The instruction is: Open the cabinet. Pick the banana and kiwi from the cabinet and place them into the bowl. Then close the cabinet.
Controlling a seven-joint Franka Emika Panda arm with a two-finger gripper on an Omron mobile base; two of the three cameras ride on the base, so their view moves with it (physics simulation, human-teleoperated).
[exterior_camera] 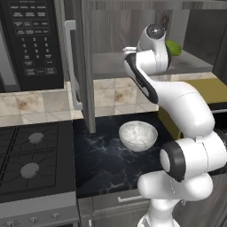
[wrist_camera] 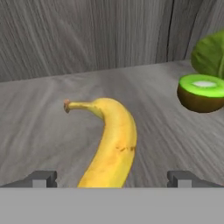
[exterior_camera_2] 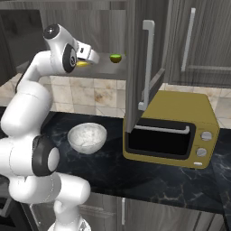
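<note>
The cabinet [exterior_camera: 84,66] stands open, its door edge-on beside the microwave [exterior_camera: 31,42]. The arm [exterior_camera: 177,106] reaches onto its shelf. The bowl [exterior_camera: 138,135] sits on the dark worktop [exterior_camera: 102,164].

glossy white rounded arm [exterior_camera: 186,111] segments, joined by black bands at the joints; a grey cap tops the wrist; small dark grey square fingertips [wrist_camera: 43,178].

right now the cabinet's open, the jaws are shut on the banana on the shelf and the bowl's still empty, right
Not quite: the jaws are open, not shut on the banana. The hand view shows the two fingertips standing wide on either side of it as it lies on the shelf. The rest holds: the cabinet is open and the bowl is empty.
</note>
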